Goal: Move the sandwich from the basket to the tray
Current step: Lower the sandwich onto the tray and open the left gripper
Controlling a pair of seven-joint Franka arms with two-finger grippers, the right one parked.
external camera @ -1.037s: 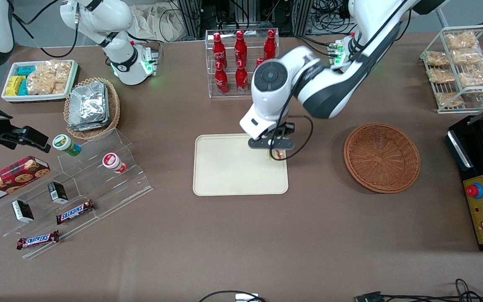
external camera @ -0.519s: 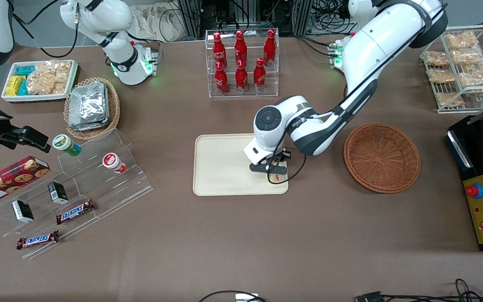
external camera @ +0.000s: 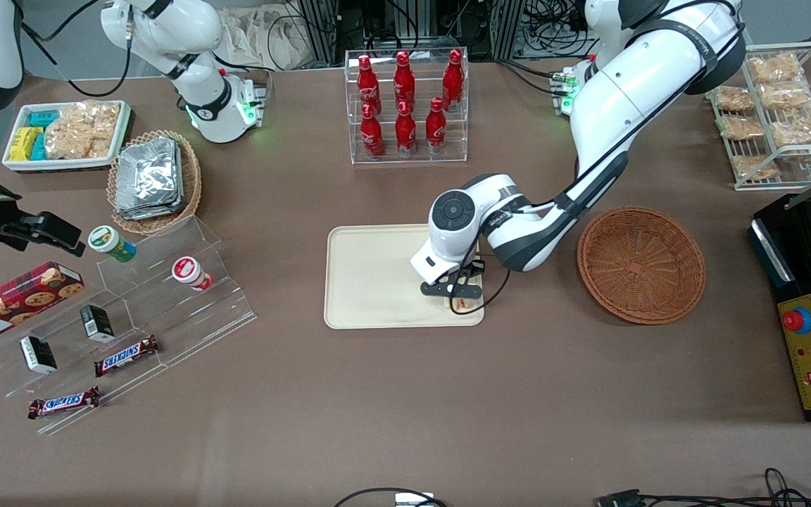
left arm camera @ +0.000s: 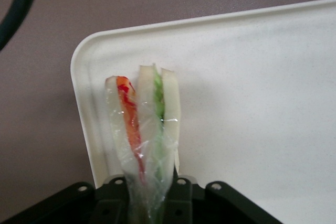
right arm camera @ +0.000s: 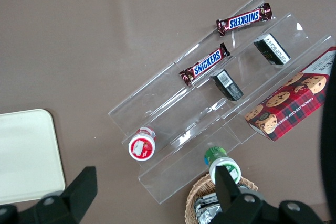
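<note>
Brown tabletop; our gripper (external camera: pixel 463 296) is clamped on the sandwich (left arm camera: pixel 144 140), low over the tray (external camera: pixel 370 282) at its 4 o'clock corner. We judge it light, soft, slippery in wrap. Basket (external camera: pixel 641 264) sits at tray's 3 o'clock.

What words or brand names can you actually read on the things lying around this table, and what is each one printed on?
"SNICKERS": on two chocolate bars on the clear stepped stand.
"WALKERS": on the red cookie box.
Red bottles carry white script too small to read.
Black boxes and round tubs: print unreadable.
The sandwich held in the gripper over the tray, and the basket, bear no text.
</note>
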